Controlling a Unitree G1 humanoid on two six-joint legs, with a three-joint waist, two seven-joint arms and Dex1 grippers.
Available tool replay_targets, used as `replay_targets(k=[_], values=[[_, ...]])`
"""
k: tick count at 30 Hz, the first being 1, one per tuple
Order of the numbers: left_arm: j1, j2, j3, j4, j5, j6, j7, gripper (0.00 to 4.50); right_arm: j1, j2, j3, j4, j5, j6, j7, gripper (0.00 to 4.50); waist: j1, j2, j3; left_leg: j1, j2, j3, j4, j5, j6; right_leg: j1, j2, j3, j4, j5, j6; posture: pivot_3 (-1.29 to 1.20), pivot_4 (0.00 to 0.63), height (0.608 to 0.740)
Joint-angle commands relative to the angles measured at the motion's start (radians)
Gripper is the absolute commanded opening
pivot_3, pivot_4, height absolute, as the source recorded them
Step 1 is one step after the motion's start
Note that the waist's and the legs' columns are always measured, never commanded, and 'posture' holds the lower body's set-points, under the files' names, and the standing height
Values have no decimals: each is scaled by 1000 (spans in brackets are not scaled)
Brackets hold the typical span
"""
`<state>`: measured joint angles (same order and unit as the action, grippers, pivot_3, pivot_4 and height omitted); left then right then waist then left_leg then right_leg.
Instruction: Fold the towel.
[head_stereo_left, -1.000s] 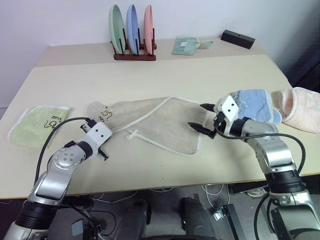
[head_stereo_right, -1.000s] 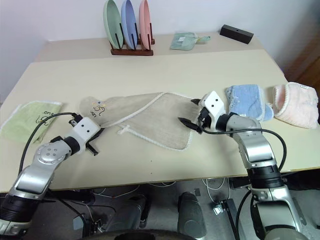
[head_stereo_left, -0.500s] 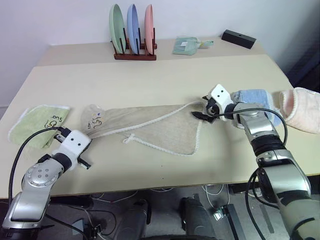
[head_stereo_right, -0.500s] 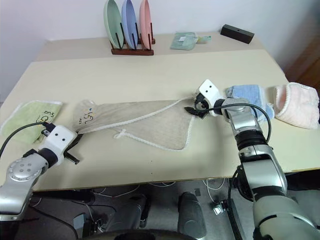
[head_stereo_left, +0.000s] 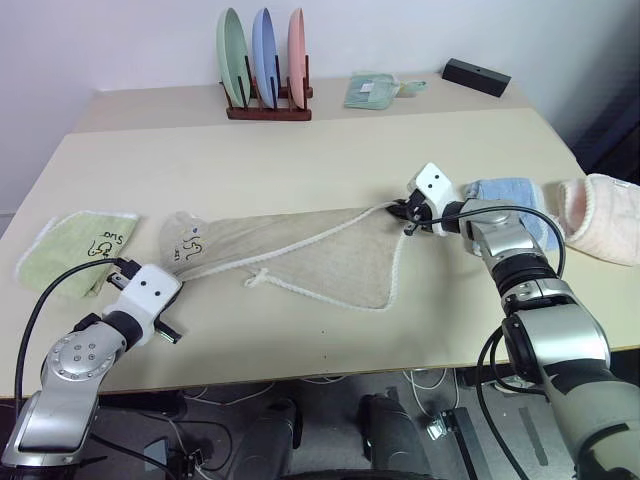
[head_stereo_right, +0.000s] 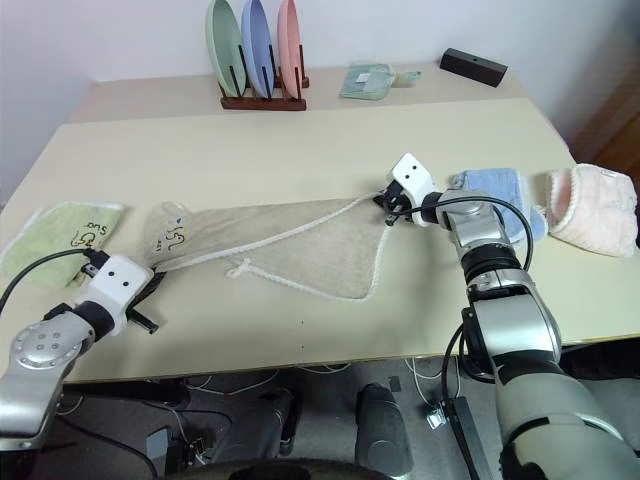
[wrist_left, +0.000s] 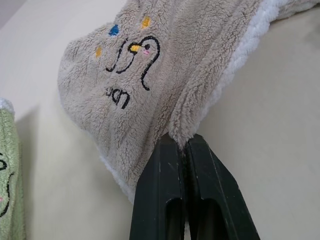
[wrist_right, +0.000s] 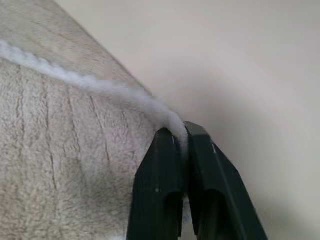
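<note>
**Stretching the towel between two closed grippers**

Spanning the middle of the table (head_stereo_left: 330, 150), the towel (head_stereo_left: 320, 255) is laid with its long axis running from the robot's left to its right, and it is held at both ends. At the left end, the left gripper (head_stereo_left: 172, 328) is seen clamped shut on the towel's edge beside the dark embroidered mark (wrist_left: 132, 62); in the left wrist view the two black fingers (wrist_left: 165, 190) are pressed together with the beige pile pinched between them. At the far right corner, the right gripper (head_stereo_left: 408, 216) is likewise closed, and in the right wrist view the white corded edge (wrist_right: 95, 85) is nipped between its fingertips.

The cloth is drawn into a long, narrow shape, with the corded edge crossing it diagonally and a small loop (head_stereo_left: 257, 277) lying on the near side. The coming move is judged to turn on this left-to-right stretch: each corner lies at its own gripper, so a fold is likely to be made by one end being carried over towards the other, or by both being swung together.

On the pale table, a light-green cloth (head_stereo_left: 70, 250) lies just beyond the left gripper, and a light-blue folded cloth (head_stereo_left: 510, 195) sits right behind the right wrist, with a pink cloth (head_stereo_left: 600, 215) further out. A rack of plates (head_stereo_left: 262, 70), a small folded item (head_stereo_left: 372, 90) and a black box (head_stereo_left: 476, 76) are set well apart along the far edge, by a plain wall.
</note>
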<state>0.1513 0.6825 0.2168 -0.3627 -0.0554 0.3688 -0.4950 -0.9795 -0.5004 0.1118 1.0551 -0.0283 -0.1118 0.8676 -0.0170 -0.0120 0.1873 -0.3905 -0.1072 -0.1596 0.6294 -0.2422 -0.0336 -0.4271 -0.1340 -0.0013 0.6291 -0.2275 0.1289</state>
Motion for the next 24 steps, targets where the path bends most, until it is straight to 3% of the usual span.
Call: replay_targets(k=[1, 8, 12, 15, 17, 24], values=[[-142, 17, 42, 63, -24, -8, 2, 0, -98, -42, -37, -50, -14, -75, -67, 82, 4, 1, 1, 0, 0, 0, 0, 0, 0, 0, 0, 0, 0, 0, 0, 0, 150, 740], [-741, 57, 54, 509, -2, -131, 113, 0, -347, -87, -56, 5, -51, -200, -215, 82, -3, 1, 3, -2, -1, -1, 0, 3, -5, -3, 2, -1, 1, 2, -2, 0, 150, 740], [-866, 93, 68, 612, -25, -192, 92, 0, -390, -105, -73, -38, -23, -239, -147, 82, -25, 1, 3, -2, -1, 0, -1, 3, -9, -3, 1, -1, -1, 3, 0, 0, 150, 740], [-771, 135, 99, 530, -82, -173, -10, 0, -281, -133, -79, -233, 73, -193, 67, 82, -42, 1, 3, -2, 0, 2, -2, -1, -7, -4, 0, -1, -1, 3, 0, 0, 150, 740], [-630, 152, 133, 419, -126, -152, -78, 0, -156, -165, -70, -414, 127, -112, 171, 82, -53, 1, 3, -2, 1, 3, -2, -2, -5, -4, 0, -1, -1, 2, 1, 0, 150, 740], [-60, 153, 293, 18, -266, 30, -259, 0, 317, -333, -91, -992, 308, 283, 365, 82, -41, 2, 4, -4, 3, 5, 1, -6, 1, -9, 0, 2, 0, 2, 0, 0, 150, 740]])
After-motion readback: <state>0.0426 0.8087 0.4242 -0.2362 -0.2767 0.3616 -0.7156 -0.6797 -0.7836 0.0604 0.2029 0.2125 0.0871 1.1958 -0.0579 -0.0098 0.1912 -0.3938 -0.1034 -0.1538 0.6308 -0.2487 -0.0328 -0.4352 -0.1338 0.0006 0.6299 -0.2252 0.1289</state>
